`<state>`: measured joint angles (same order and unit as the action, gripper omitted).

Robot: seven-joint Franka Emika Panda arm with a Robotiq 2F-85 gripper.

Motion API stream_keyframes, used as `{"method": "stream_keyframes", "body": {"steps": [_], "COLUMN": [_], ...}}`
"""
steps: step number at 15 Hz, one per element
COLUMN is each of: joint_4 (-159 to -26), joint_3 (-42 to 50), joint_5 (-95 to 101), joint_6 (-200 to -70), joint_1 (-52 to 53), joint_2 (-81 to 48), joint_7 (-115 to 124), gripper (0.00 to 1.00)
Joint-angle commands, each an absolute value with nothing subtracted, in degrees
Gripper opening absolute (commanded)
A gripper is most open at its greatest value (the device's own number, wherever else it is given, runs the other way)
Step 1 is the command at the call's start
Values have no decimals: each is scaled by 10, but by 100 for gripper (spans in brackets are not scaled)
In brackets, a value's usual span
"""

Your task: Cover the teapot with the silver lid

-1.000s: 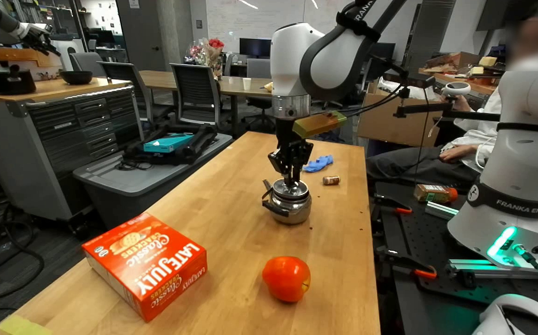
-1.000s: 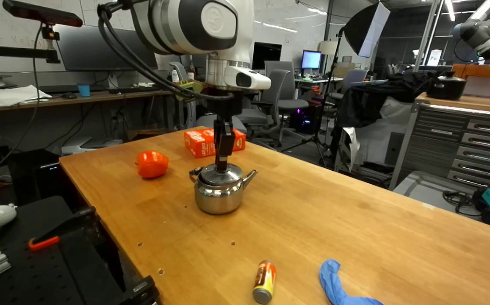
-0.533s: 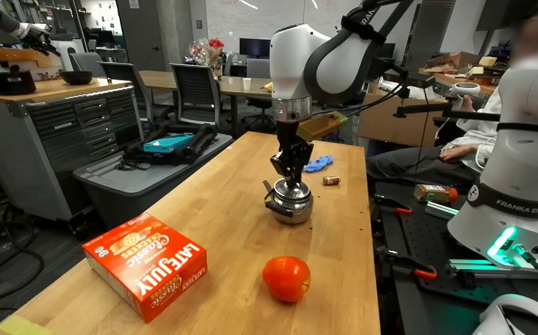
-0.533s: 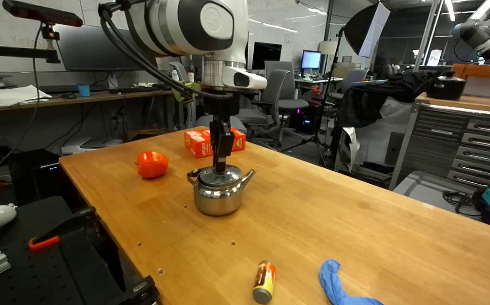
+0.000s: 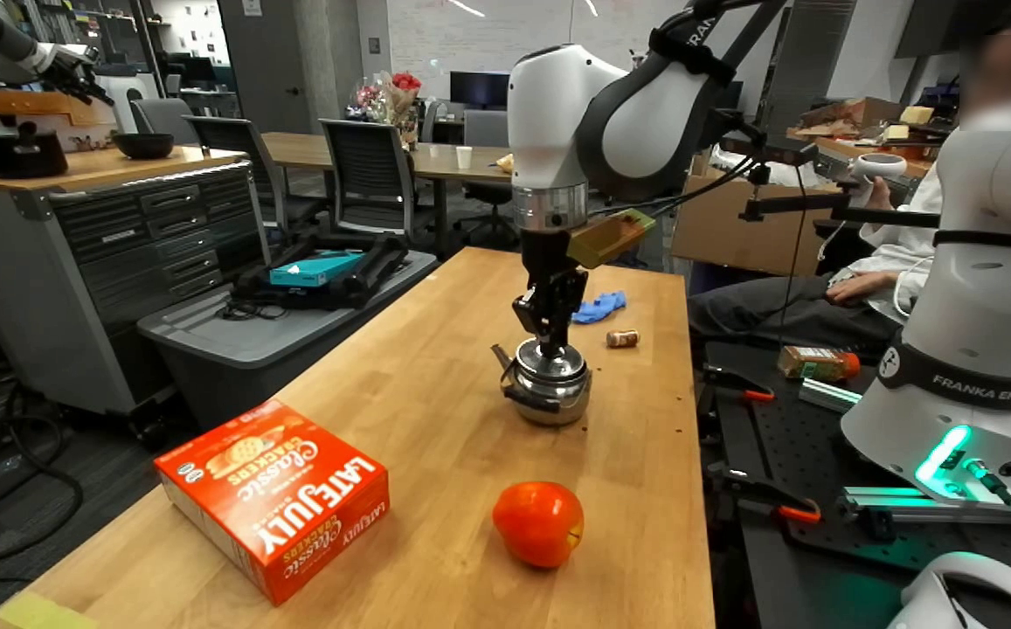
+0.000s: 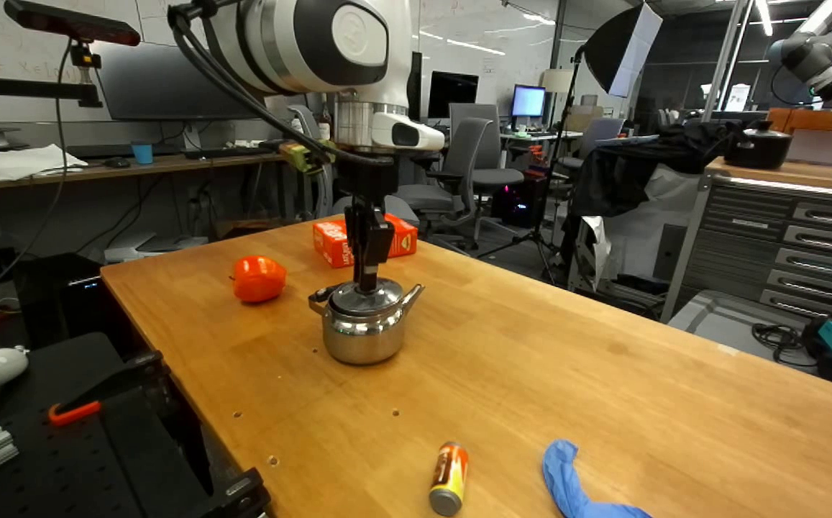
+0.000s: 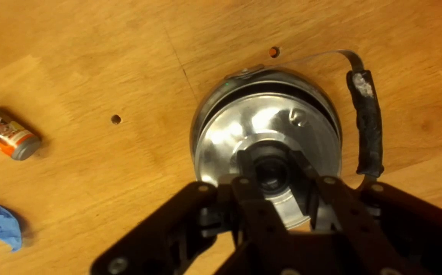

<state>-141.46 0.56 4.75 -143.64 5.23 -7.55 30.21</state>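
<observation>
The teapot, a squat shiny metal pot with a short spout, stands upright on the table in both exterior views (image 5: 549, 409) (image 6: 363, 342) and in the wrist view (image 7: 210, 102). The silver lid (image 6: 349, 301) lies over its mouth; in the wrist view the lid (image 7: 221, 152) sits off-centre, with a dark crescent gap along the far rim. My gripper (image 7: 269, 154) points down with its fingers closed around the lid's black knob. It also shows above the pot in both exterior views (image 5: 550, 346) (image 6: 365, 286). The pot's black-gripped handle (image 7: 366, 126) hangs to the right side in the wrist view.
A red cracker box (image 5: 273, 489) and an orange-red round object (image 5: 538, 524) stand on the table. A small can (image 6: 449, 478) and a blue glove (image 6: 584, 489) lie on the other side of the pot. The table edge (image 5: 699, 437) runs along the robot's base.
The gripper, lid and teapot have shifted slightly together, leftward in one exterior view and a little rightward and nearer in the other. The fingers stay closed at the lid.
</observation>
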Motion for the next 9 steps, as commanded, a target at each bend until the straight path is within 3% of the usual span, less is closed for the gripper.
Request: {"method": "stream_keyframes", "body": {"steps": [1, 9], "joint_4": [-1439, -1493], "joint_3": [-1, -4], "joint_5": [48, 42], "joint_6": [-1453, -1535], "joint_1": [55, 52], "joint_2": [-67, -32], "joint_7": [291, 285], "gripper": [10, 10]}}
